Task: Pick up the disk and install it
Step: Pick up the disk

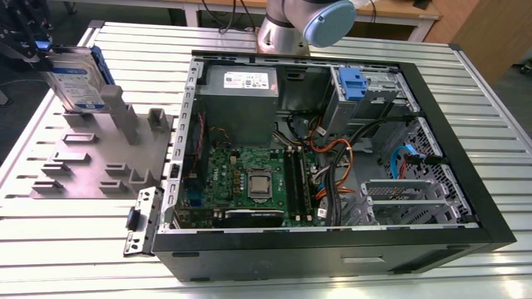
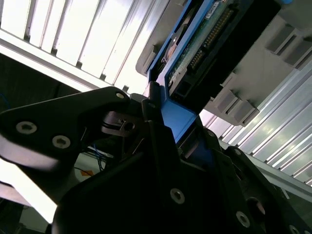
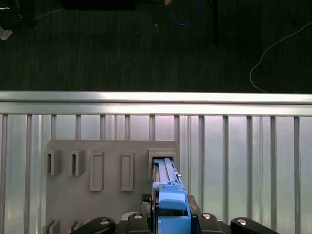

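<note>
Over the slotted tray (image 1: 83, 165) on the worktop (image 1: 75, 237), the gripper (image 3: 170, 217) clamps the upright disk (image 1: 79, 84) by its blue frame (image 2: 178, 119); installing it into the computer case (image 1: 332, 255) remains.

My gripper (image 2: 170, 114) is black. The disk (image 1: 76, 84) is silver, with a white and blue label and a blue frame. The tray (image 1: 83, 165) is plain grey, the table (image 1: 482, 87) silver with stripes, the circuit board (image 1: 249, 180) green.

Open computer case (image 1: 332, 246) beside grey slotted tray (image 1: 91, 168), slatted table (image 1: 66, 249)
</note>
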You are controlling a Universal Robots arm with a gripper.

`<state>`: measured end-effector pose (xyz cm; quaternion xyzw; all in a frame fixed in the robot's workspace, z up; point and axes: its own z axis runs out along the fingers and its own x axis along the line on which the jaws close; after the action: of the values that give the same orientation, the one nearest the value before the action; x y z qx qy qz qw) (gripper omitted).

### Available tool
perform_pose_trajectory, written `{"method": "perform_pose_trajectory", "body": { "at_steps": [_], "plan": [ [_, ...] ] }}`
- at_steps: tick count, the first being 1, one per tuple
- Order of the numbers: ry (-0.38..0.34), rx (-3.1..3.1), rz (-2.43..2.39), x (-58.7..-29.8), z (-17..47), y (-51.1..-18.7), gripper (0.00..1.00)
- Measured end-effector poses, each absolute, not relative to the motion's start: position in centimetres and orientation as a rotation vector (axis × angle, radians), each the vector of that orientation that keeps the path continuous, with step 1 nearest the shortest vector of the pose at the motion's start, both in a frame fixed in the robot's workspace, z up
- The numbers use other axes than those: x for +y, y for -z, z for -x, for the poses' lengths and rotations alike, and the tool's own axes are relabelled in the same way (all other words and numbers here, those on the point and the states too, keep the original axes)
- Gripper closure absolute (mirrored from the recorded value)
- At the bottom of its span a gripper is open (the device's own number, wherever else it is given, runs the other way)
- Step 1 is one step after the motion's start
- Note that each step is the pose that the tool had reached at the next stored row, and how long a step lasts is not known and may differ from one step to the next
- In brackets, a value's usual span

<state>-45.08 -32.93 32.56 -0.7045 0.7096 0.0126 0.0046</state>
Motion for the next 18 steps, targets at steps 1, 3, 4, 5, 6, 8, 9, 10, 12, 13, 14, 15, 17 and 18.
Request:
{"method": "perform_pose_trajectory", "body": {
  "at_steps": [1,3,4,5,6,8,9,10,12,13,14,15,17,18],
  "plan": [
    [-0.04,2.223,2.207,-32.93,45.08,-32.56,0.64],
    [-0.04,2.223,2.207,-32.93,45.08,-32.56,0.64],
    [-0.04,2.222,2.207,-32.93,45.08,-32.57,0.64],
    [-0.04,2.223,2.207,-32.93,45.08,-32.61,0.64],
    [-0.04,2.223,2.207,-32.93,45.08,-32.67,0.64],
    [-0.04,2.223,2.207,-32.93,45.08,-32.87,0.64],
    [-0.04,2.223,2.207,-32.93,45.08,-32.99,0.64],
    [-0.04,2.223,2.207,-32.93,45.08,-33.11,0.64],
    [-0.039,2.223,2.207,-32.93,45.08,-33.26,0.64],
    [-0.039,2.222,2.207,-32.93,45.08,-33.26,0.64],
    [-0.039,2.222,2.206,-32.93,45.08,-33.26,0.64],
    [-0.04,2.223,2.207,-32.93,45.08,-33.3,0.64],
    [-0.04,2.223,2.207,-32.93,45.08,-33.32,0.64],
    [-0.04,2.223,2.207,-32.93,45.08,-33.33,0.64]
  ]
}}
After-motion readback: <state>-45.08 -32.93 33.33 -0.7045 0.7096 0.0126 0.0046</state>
